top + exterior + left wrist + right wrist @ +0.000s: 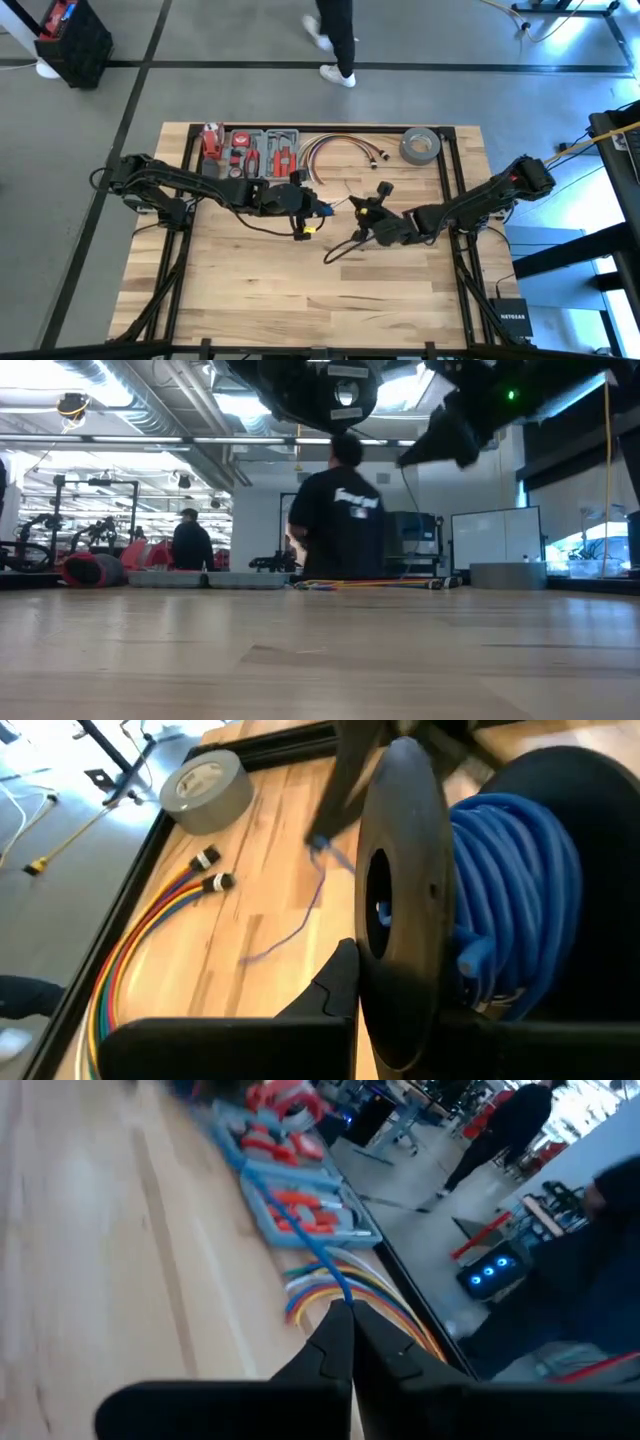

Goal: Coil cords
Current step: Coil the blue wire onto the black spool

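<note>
The thin blue wire (pixel 300 925) trails loose over the wooden table (pixel 250 290) mid-table, one end wound on the black spool (pixel 405 900) that my left gripper (pixel 300 205) grips. My right gripper (pixel 345 1315) is closed, pinching the wire's free end, I judge to keep tension for winding. The black cable just beside is my right arm's own.

Far edge of the table (pixel 250 290): tool tray (pixel 255 152) at the left, cable bundle (pixel 340 150) in the middle, tape roll (pixel 421 146) at the right.
Middle of the table: left gripper (pixel 300 208) with the spool (pixel 480 910), near the right gripper (pixel 368 212).
Wire (pixel 300 920): between the spool and the right gripper, above the table.
Black cable (pixel 345 245): on the right arm, by the right gripper.
Person (pixel 335 40): on the floor behind the table.
</note>
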Available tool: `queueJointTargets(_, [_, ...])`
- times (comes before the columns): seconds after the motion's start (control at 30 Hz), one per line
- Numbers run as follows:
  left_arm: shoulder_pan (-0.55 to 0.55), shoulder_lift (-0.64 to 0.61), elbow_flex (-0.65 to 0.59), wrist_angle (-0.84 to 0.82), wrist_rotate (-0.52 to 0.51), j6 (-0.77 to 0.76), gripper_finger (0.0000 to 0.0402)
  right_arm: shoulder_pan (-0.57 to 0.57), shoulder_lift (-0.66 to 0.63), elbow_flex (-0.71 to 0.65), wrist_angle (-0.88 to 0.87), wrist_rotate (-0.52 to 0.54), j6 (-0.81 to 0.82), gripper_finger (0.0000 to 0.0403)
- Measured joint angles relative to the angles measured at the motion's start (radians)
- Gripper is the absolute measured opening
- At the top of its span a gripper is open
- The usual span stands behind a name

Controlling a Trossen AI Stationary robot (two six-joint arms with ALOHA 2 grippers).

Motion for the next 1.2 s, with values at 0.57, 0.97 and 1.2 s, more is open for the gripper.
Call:
queueJointTargets(0.57, [0.112,0.092,0.000,0.046,-0.030,-0.033,0.0000,0.000,-0.094,0.000,0.342,-0.397,0.125,0.0001])
queueJointTargets(0.97, [0.110,0.103,-0.002,0.067,-0.019,-0.011,0.0000,-0.010,-0.044,0.040,0.366,-0.412,0.031,0.0012])
queueJointTargets(1.2, [0.105,0.102,-0.002,0.049,-0.020,-0.012,0.0000,0.035,-0.185,0.072,-0.139,-0.233,0.178,0.0069])
